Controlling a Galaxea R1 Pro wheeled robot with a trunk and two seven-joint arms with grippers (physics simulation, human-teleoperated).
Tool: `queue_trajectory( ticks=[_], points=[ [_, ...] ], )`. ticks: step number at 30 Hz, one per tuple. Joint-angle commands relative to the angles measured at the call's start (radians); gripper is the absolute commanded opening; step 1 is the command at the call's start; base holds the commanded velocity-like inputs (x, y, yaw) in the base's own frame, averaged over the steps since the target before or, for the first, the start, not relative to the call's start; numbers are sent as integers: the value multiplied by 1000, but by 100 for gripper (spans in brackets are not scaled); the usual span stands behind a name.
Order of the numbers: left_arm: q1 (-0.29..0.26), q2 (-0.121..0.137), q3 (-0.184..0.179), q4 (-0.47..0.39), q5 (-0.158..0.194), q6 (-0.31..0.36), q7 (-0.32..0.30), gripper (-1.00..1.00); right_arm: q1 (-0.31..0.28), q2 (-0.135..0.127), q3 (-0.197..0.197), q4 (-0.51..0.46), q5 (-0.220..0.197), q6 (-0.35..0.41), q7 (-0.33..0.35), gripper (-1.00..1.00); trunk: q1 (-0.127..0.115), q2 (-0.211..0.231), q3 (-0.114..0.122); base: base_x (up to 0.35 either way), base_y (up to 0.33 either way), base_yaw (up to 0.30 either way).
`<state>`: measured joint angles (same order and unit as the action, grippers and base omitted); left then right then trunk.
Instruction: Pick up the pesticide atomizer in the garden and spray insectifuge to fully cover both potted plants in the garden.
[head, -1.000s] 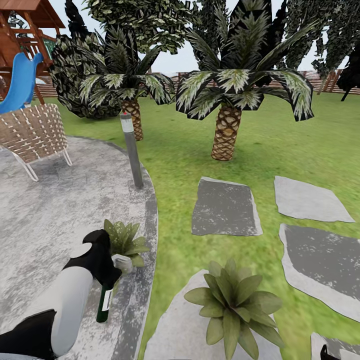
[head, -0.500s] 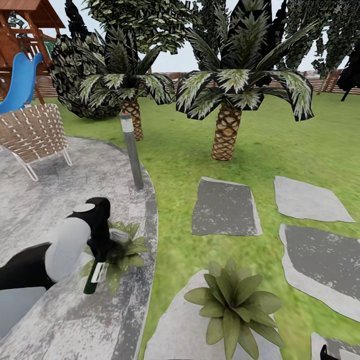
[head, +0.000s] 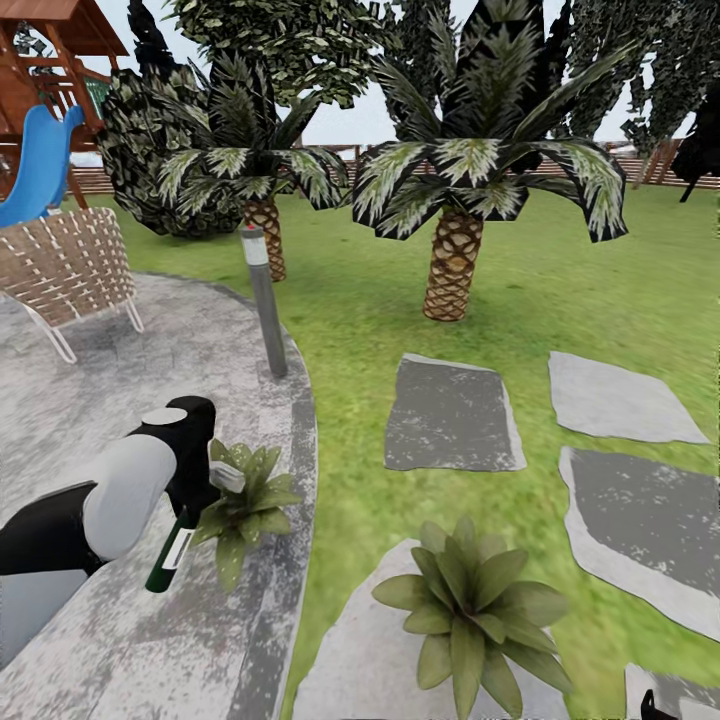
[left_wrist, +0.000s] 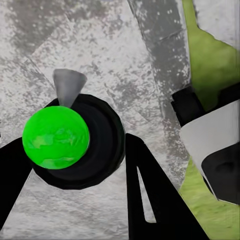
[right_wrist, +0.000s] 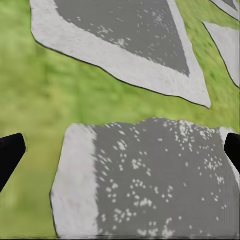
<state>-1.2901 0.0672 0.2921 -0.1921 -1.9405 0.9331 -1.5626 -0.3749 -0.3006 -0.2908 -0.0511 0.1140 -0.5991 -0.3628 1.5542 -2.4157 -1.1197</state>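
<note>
Left end effector (head: 190, 500): closed on the atomizer, near left over the patio, beside the left plant; in the left wrist view its dark fingers (left_wrist: 150, 195) flank the bottle.
Atomizer (head: 168, 555): slim dark green bottle with white label, held tilted, its base angled down to the near left, clear of the paving; in the left wrist view a bright green round end (left_wrist: 56, 137) faces the camera inside a dark ring.
Left plant (head: 245, 500): low green rosette on the patio's right edge, just right of the held atomizer; leaves touch or overlap the end effector in the head view.
Right plant (head: 470, 610): larger-looking rosette, near centre, on a stepping stone (head: 350, 650).
Right end effector (right_wrist: 120, 150): wide open; two dark fingertips at opposite edges of the right wrist view, over a grey stone (right_wrist: 150, 180) and grass.
Patio (head: 100, 400): grey paved round area, left.
Lamp post (head: 264, 300): grey, upright, on the patio's far right edge.
Chair (head: 65, 270): woven, far left on the patio.
Palms (head: 452, 265): two, on the lawn beyond.
Slide (head: 40, 165): blue, far left.
</note>
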Motion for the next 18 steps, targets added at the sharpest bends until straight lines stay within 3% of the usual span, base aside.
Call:
queue_trajectory(
  ticks=[1, 7, 12, 18],
  points=[
    [0, -3, 6, -1, -11, 11, -8, -100, -1, 0, -5, 1, 11, -2, -5, 100, 0, 0, 0, 0, 269, -169],
    [1, -10, 9, -1, -10, 12, -8, -100, -1, 0, -5, 0, 10, -2, -5, 100, 0, 0, 0, 114, 254, -273],
    [2, -12, 10, 0, -9, 12, -8, -100, -1, 0, -6, 0, 10, -2, -5, 100, 0, 0, 0, 263, 37, -297],
    [33, -25, 7, -1, -10, 12, -8, -100, -1, 0, -5, 0, 10, -2, -5, 100, 0, 0, 0, 33, 2, -131]
  ],
)
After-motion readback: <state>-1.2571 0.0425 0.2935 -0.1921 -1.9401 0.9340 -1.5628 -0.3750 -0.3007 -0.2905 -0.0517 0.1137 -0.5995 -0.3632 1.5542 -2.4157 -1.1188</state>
